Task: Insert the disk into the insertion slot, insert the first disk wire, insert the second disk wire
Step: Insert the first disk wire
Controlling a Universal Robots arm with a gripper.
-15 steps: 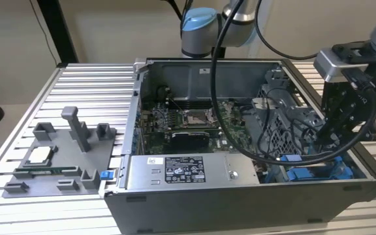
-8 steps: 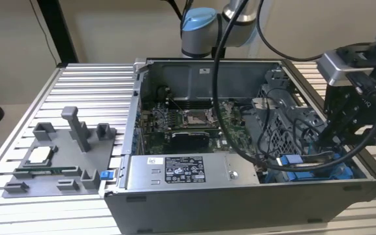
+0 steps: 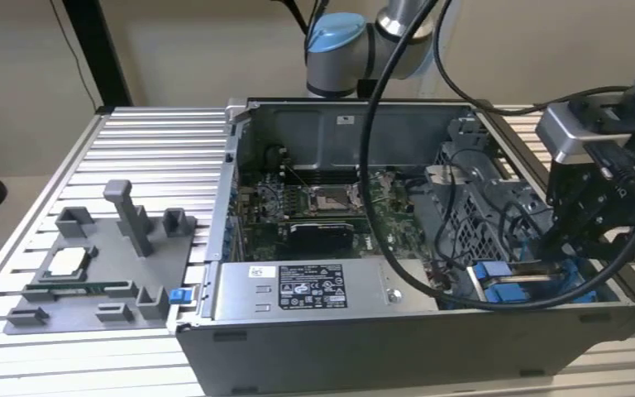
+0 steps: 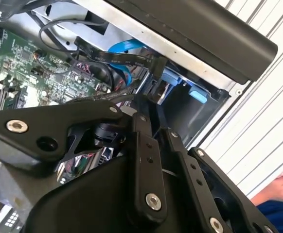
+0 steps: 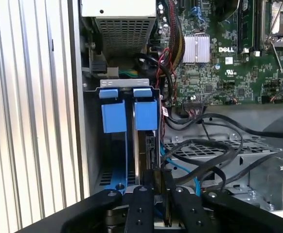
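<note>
Exterior view first: the open computer case (image 3: pixel 406 351) sits on the slatted bench (image 3: pixel 152 136). The gripper (image 3: pixel 571 248) is down in the case's lower right corner, right above the disk (image 3: pixel 511 291), with the power-supply box (image 3: pixel 307 289) to the left.

Second wrist view: the gripper (image 4: pixel 144 114) hangs over the disk, with a flat black wire (image 4: pixel 117 56) just beyond.

First wrist view: the disk (image 5: pixel 145 114) is seated in the insertion slot (image 5: pixel 107 178), its two blue tabs side by side. The fingers (image 5: pixel 157 194) are clenched close together at its near edge, and black wires (image 5: pixel 204 150) loop just beside.
</note>
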